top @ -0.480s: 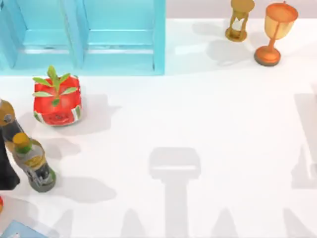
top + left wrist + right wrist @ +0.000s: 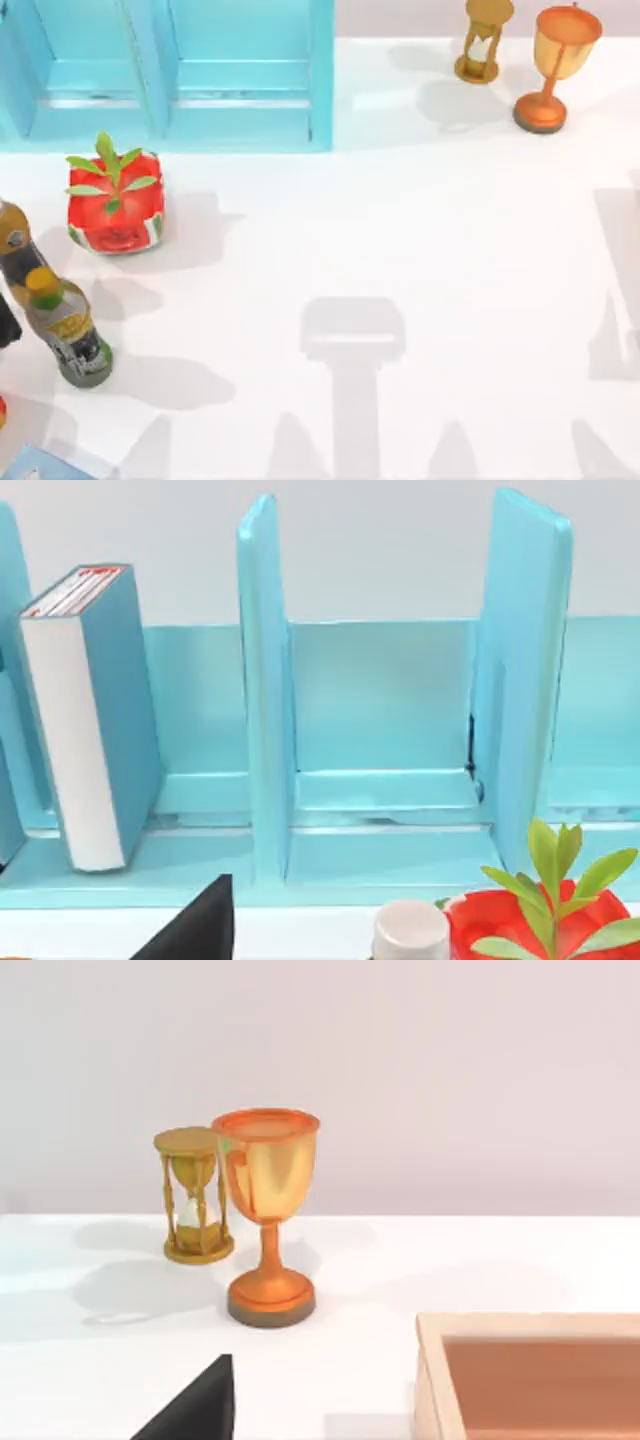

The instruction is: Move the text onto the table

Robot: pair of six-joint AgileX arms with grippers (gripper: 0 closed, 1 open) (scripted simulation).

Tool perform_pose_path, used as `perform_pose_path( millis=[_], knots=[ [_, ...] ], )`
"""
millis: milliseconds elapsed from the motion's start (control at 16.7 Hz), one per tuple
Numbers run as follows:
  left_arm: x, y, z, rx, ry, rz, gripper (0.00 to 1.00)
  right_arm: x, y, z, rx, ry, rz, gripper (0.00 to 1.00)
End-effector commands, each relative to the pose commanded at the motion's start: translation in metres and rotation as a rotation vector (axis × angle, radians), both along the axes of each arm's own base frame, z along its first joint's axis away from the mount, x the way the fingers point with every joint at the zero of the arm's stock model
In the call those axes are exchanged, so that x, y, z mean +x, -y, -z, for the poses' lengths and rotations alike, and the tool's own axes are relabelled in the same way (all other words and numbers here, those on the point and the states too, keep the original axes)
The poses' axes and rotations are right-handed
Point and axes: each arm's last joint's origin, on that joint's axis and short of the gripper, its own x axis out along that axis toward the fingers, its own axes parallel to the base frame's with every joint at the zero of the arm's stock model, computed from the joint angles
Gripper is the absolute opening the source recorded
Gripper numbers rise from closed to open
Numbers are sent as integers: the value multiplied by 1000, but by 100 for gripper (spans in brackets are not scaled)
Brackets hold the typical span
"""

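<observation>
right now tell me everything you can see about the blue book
The book stands upright in a compartment of the light-blue shelf cabinet, seen from the left wrist view. It is thick and rectangular, with a plain light-blue cover, white page edges facing the camera and thin red trim along its top edge. It tilts slightly, top leaning away from the middle divider. Its bottom rests on the shelf floor. Nothing grips it; it has not yet been moved onto the table.
</observation>
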Motion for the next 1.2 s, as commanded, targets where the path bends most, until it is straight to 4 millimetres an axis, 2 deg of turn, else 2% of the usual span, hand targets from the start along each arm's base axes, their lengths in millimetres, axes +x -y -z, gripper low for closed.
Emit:
perform_pose_path(
  millis=[120, 240, 420, 540, 660, 780, 1020, 1200],
  knots=[
    [13, -6, -22, 16, -9, 1, 100, 0, 0, 0, 0, 0, 0, 100],
    [37, -16, -42, 30, -32, 3, 100, 0, 0, 0, 0, 0, 0, 100],
    [91, -41, -55, 31, -112, 6, 100, 0, 0, 0, 0, 0, 0, 100],
    [134, -67, -43, 13, -187, 9, 100, 0, 0, 0, 0, 0, 0, 100],
    [171, -94, -21, -11, -253, 14, 100, 0, 0, 0, 0, 0, 0, 100],
    [200, -121, 5, -31, -292, 20, 100, 0, 0, 0, 0, 0, 0, 100],
    [235, -165, 47, -37, -303, 32, 100, 0, 0, 0, 0, 0, 0, 100],
    [247, -184, 61, -20, -281, 37, 100, 0, 0, 0, 0, 0, 0, 100]
  ],
)
